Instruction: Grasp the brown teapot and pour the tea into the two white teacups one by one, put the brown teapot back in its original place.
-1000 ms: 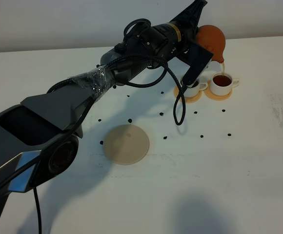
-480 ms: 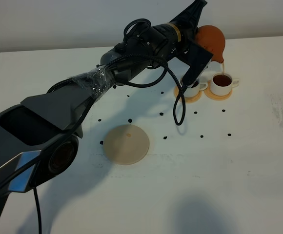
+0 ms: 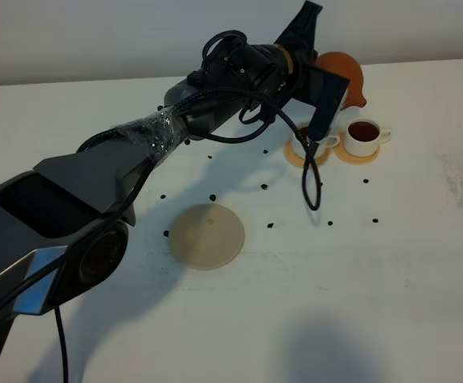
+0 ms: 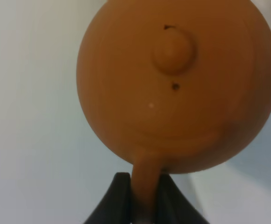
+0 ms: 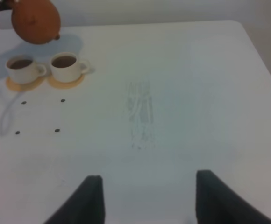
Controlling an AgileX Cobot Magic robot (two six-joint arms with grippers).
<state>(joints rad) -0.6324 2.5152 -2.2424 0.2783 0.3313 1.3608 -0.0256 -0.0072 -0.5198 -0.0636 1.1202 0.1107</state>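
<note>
The brown teapot [image 3: 348, 75] hangs in the air just behind the two white teacups, roughly level. My left gripper [image 3: 324, 65] is shut on its loop handle. In the left wrist view the teapot [image 4: 173, 84] fills the picture, lid knob towards the camera, with the handle between my fingers [image 4: 119, 196]. The right cup [image 3: 363, 133] holds dark tea. The left cup [image 3: 314, 144] is partly hidden by the wrist. Both stand on orange coasters. The right wrist view shows the teapot [image 5: 35, 19] and both cups [image 5: 22, 68] [image 5: 65, 65] with tea. My right gripper [image 5: 147, 200] is open and empty.
The pale tan disc [image 3: 207, 235] lies bare on the white table, left of and nearer than the cups. Small black specks [image 3: 267, 224] dot the table around it. A black cable [image 3: 311, 179] loops down from the left wrist near the left cup.
The teapot has tipped back from pouring over the right cup and the stream has stopped. The left wrist has turned, and its cable has swung right.
</note>
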